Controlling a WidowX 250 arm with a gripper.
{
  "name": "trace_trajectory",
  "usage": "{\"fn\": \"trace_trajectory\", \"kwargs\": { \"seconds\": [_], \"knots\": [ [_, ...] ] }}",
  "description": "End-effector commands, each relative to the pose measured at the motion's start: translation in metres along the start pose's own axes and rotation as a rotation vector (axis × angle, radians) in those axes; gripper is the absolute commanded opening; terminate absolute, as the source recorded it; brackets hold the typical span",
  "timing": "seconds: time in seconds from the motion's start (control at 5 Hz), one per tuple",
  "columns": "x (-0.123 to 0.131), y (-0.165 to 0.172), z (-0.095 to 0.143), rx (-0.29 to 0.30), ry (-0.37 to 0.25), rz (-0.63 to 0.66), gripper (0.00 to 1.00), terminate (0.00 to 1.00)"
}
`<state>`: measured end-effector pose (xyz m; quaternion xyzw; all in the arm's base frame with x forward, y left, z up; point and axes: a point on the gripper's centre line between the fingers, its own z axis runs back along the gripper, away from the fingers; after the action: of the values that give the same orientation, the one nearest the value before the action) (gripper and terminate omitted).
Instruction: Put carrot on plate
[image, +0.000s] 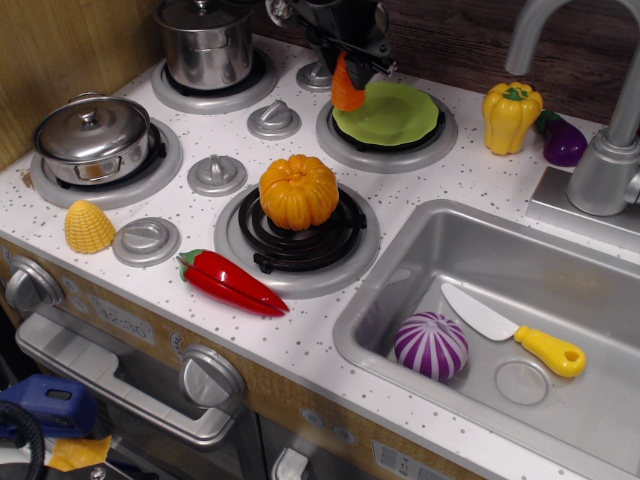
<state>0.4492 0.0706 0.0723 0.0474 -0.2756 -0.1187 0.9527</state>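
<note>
My black gripper (352, 62) hangs at the top centre and is shut on the small orange carrot (347, 90). The carrot hangs from the fingers with its wide end down, over the left edge of the lime-green plate (390, 110). The plate lies on the back right burner. I cannot tell whether the carrot touches the plate.
An orange pumpkin (298, 192) sits on the front burner. A red chili (230, 283) and a yellow corn (89, 227) lie near the front edge. Two silver pots (93, 137) stand at left. The sink (500, 290) holds a purple onion and a knife. A yellow pepper (511, 117) and faucet stand at right.
</note>
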Motion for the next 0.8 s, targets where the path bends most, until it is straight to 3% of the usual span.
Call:
{"fn": "trace_trajectory", "kwargs": {
  "seconds": [0.0,0.4,0.6],
  "knots": [
    [0.022,0.001,0.003,-0.004,-0.088,-0.012,0.00,0.00],
    [0.028,-0.008,-0.006,-0.039,-0.119,0.003,0.00,0.00],
    [0.030,-0.018,-0.008,-0.066,-0.143,0.010,1.00,0.00]
  ]
}}
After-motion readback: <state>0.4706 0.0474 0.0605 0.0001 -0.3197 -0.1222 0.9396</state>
